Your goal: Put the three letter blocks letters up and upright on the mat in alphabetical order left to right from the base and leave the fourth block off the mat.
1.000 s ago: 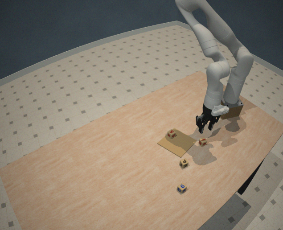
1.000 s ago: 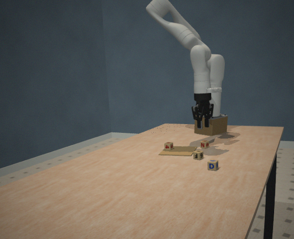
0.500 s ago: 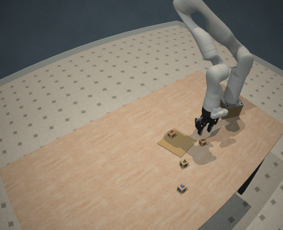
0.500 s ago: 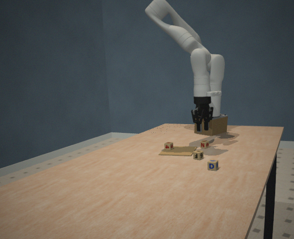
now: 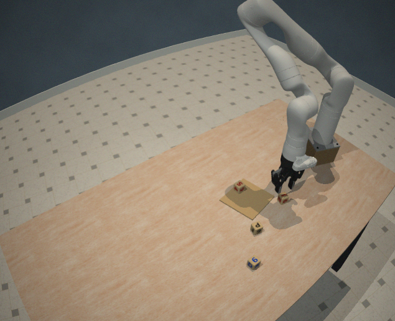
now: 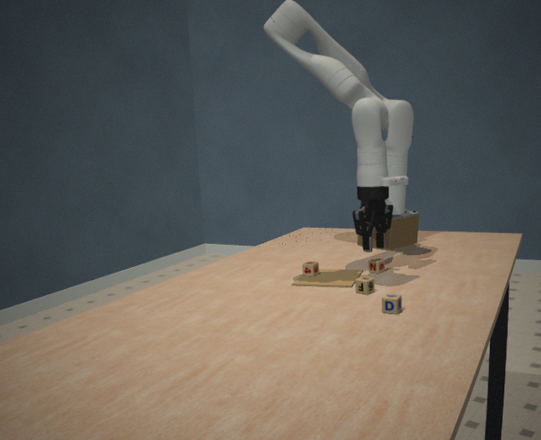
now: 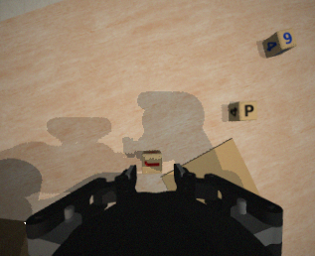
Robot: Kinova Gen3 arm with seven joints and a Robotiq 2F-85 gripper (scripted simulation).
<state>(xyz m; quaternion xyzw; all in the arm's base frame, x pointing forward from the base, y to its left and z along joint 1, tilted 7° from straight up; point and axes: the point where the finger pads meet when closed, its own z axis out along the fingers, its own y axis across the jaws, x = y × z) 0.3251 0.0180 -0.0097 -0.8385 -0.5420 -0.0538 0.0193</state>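
Observation:
My gripper (image 5: 284, 189) (image 6: 373, 248) (image 7: 155, 172) is half open, empty and pointing down, above and near a red-marked block (image 5: 282, 198) (image 6: 376, 265) (image 7: 152, 163). That block lies off the mat by a corner; its top mark looks like an L or J. The tan mat (image 5: 252, 208) (image 6: 330, 279) (image 7: 210, 163) lies flat. A block (image 5: 239, 186) (image 6: 310, 269) with a red S-like mark on top sits on the mat near one edge; it is hidden in the wrist view. The black P block (image 5: 256, 227) (image 6: 365, 285) (image 7: 248, 110) lies off the mat.
A block (image 5: 254, 262) (image 6: 391, 303) (image 7: 279, 45) with a blue 9 or 6 on top lies off the mat, beyond the P block. The robot's base stands on a brown box (image 5: 325, 157) (image 6: 405, 230) behind the gripper. The table (image 5: 139, 234) (image 6: 213, 360) extends far past the mat.

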